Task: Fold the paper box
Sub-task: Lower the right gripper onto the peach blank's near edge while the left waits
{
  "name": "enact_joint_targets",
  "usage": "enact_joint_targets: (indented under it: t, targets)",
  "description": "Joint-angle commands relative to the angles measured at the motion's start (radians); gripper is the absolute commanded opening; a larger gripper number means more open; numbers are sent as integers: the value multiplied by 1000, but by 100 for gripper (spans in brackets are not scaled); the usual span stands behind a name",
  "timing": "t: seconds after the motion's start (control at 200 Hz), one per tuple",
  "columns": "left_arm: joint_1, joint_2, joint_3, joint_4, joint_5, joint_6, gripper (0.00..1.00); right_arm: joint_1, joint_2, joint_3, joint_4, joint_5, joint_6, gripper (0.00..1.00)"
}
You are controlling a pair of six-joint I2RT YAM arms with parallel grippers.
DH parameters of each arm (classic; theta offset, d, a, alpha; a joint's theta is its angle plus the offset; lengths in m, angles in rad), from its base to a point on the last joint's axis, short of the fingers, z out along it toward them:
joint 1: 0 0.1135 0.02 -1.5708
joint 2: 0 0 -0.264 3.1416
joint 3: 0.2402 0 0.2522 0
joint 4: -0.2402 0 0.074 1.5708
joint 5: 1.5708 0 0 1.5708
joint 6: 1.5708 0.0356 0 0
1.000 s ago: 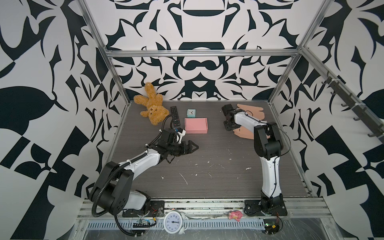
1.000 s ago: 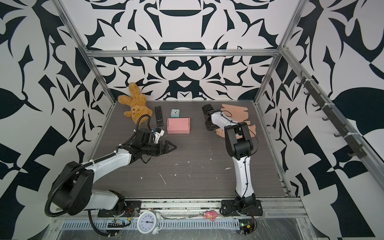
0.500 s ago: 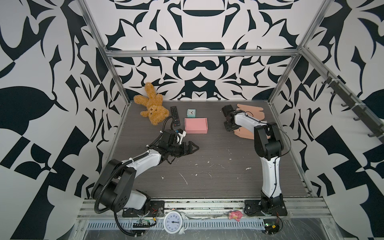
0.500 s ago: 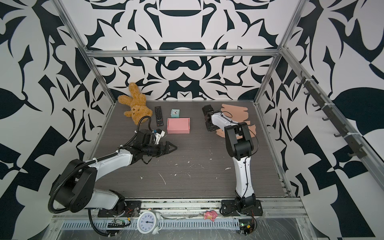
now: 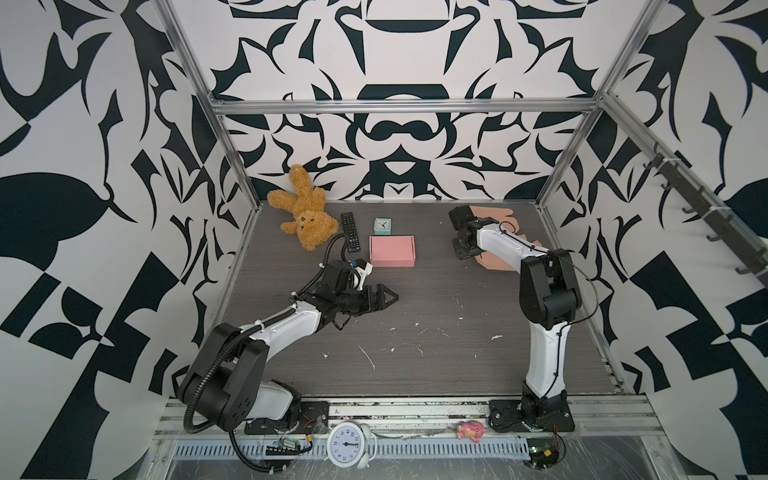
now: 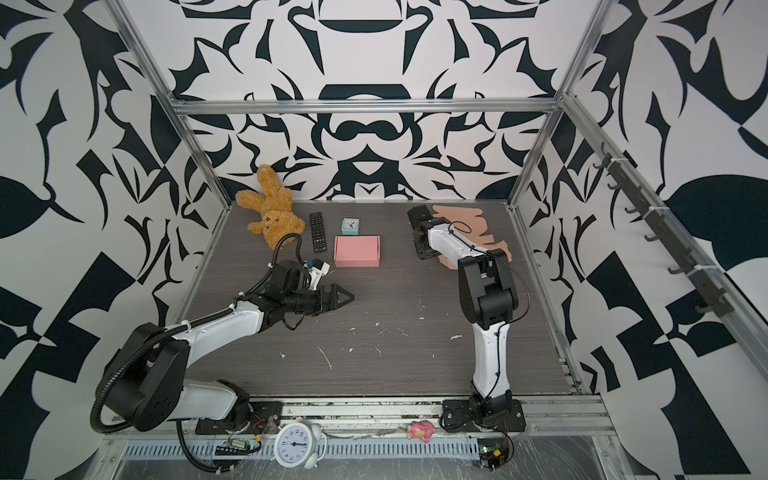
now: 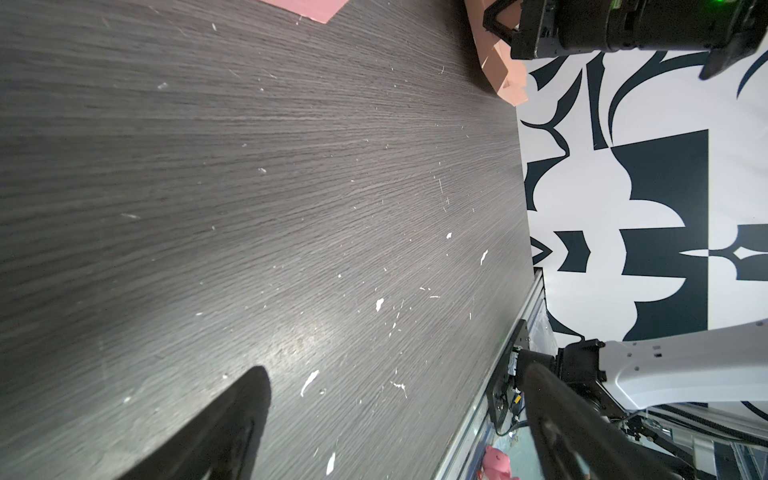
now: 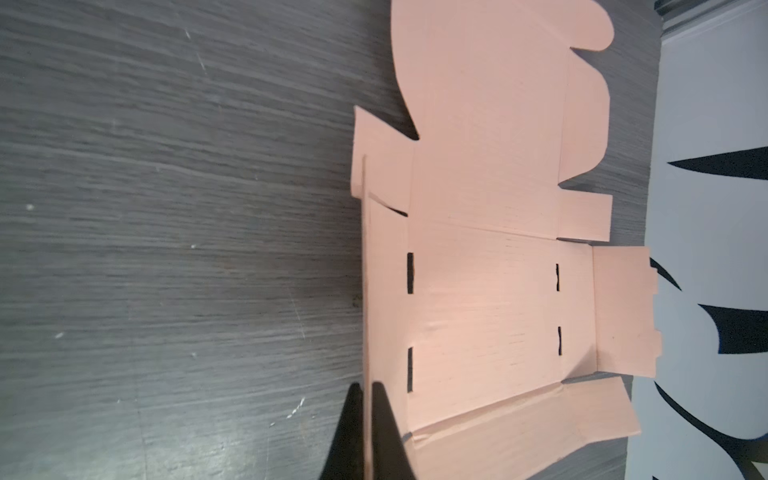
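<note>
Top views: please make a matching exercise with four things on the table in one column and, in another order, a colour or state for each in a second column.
1. teddy
2. remote
3. pink box
4. flat box

A. folded shut
B. one flap pinched in the right gripper
C. black, between teddy and clock
D. golden-brown, near the far left corner

Pairs: 1-D, 2-C, 3-A, 4-B.
</note>
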Motion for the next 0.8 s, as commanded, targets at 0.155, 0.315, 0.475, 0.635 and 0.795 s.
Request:
enact_joint_targets:
  t: [0.155, 0.315, 0.475, 0.635, 0.795]
  targets:
    - [-4, -75, -46, 7, -2, -12, 98, 5, -168, -85, -60, 9, 45, 0]
    - [-4, -100, -66, 5, -8, -19, 98, 27, -287, -186, -33, -103, 73, 0]
    - [-4, -173, -93, 7, -6, -27, 97, 96, -401, -271, -39, -120, 89, 0]
    - [-2, -222, -98, -4, -30, -36, 97, 185, -510, -334, -55, -103, 122, 1]
    - [-2, -245, -82, -22, -46, -31, 98, 260, -642, -400, -65, -85, 170, 1]
